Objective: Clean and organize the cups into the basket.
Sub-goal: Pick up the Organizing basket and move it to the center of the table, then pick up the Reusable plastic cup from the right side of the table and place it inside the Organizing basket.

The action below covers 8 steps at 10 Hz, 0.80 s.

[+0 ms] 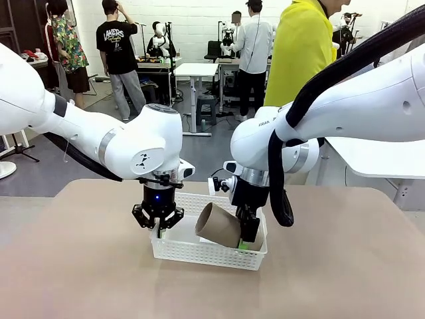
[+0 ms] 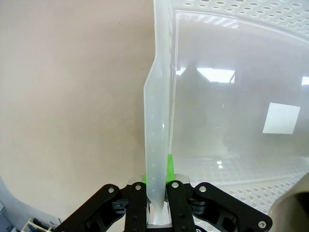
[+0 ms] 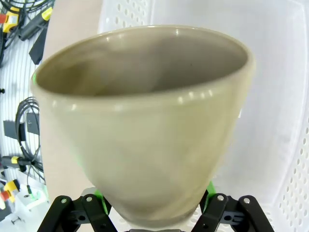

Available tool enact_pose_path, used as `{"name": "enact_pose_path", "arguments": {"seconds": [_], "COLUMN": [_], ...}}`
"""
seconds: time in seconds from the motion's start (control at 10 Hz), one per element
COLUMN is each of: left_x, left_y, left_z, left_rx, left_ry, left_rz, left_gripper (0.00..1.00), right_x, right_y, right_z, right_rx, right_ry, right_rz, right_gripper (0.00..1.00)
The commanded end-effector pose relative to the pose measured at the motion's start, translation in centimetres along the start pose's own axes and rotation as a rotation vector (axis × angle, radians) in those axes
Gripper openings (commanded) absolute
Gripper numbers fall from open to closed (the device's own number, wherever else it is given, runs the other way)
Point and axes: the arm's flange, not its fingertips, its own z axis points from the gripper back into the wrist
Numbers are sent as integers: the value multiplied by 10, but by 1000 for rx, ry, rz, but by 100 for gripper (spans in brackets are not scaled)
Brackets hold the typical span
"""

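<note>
Basket: stands on the table, about midway along it and nearer the far edge than the near one.

Left gripper: set at the basket's left end, jaws closed tight on the thin end wall. The left wrist view confirms the left gripper has that wall pinched between its jaws. Judged to be steadying the basket.

Right gripper: down at the basket's right end, gripping a tan cup by its narrow base. The cup is tilted, mouth raised toward the basket's left end, base low by the near-right corner. In the right wrist view the cup sits firmly between the jaws of the right gripper, with the basket floor behind it.

Progress: the part of the basket floor seen from the left wrist is bare. This cup is inside the basket's outline but not yet laid down or let go, so I judge placement under way and no cup finished. Whether it touches the floor cannot be told. Left to do: lay it down, release, then the other cups.
</note>
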Motion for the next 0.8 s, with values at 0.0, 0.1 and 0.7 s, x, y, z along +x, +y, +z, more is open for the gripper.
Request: {"name": "enact_pose_path", "arguments": {"seconds": [0.0,0.1,0.7], "left_x": [0,0,0], "left_y": [2,2,2], "left_z": [-3,-3,-3], "left_rx": [6,6,6], "left_ry": [6,6,6], "left_rz": [-7,-7,-7], "left_gripper": [0,0,0], "right_x": [-4,-5,-1], "right_y": [-12,-15,-18], "right_z": [-3,-5,-6], "right_rx": [-9,-8,-5], "right_ry": [52,52,55], "right_rz": [-60,-69,-62], "right_gripper": [81,81,100]}}
